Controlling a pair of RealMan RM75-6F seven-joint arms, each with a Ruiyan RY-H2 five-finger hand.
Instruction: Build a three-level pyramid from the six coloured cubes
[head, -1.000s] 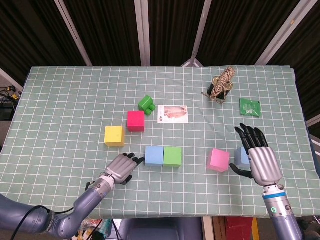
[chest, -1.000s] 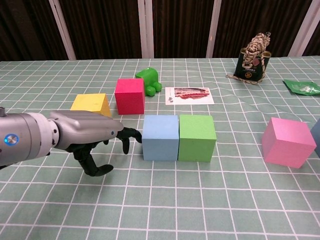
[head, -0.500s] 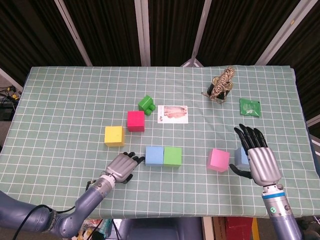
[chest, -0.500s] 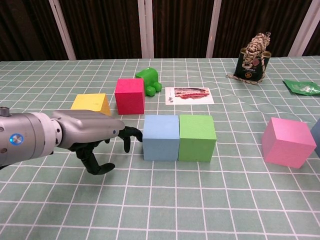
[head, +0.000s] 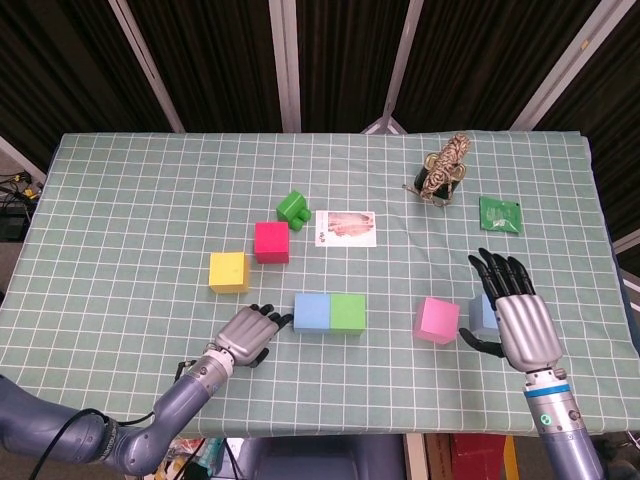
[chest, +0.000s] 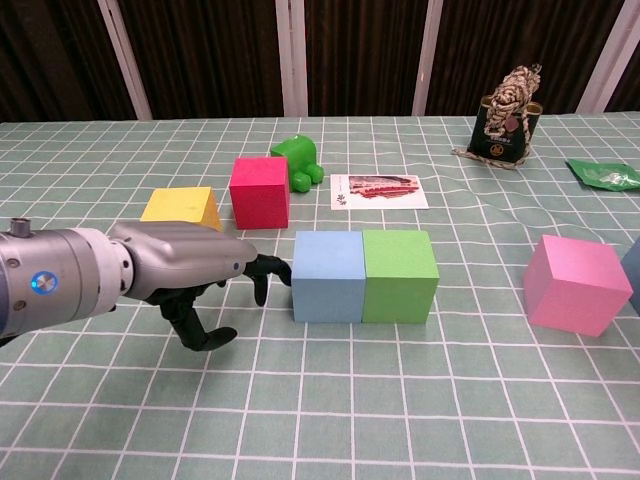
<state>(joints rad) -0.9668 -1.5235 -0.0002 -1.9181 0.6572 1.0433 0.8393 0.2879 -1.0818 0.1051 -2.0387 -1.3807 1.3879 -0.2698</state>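
The left hand (chest: 185, 275) lies low on the tabletop (head: 130, 200), fingers loosely apart and holding nothing, its fingertips (chest: 272, 268) against the left face of the blue cube (chest: 328, 277). That cube sits flush with the green cube (chest: 399, 276) on its far side. Beyond the hand stand the yellow cube (chest: 183, 208) and the red cube (chest: 260, 191). The right hand (head: 515, 312) hovers with fingers spread and empty; the pink cube (head: 437, 319) is just to its left, and a second blue cube (head: 480, 313) shows partly behind its fingers.
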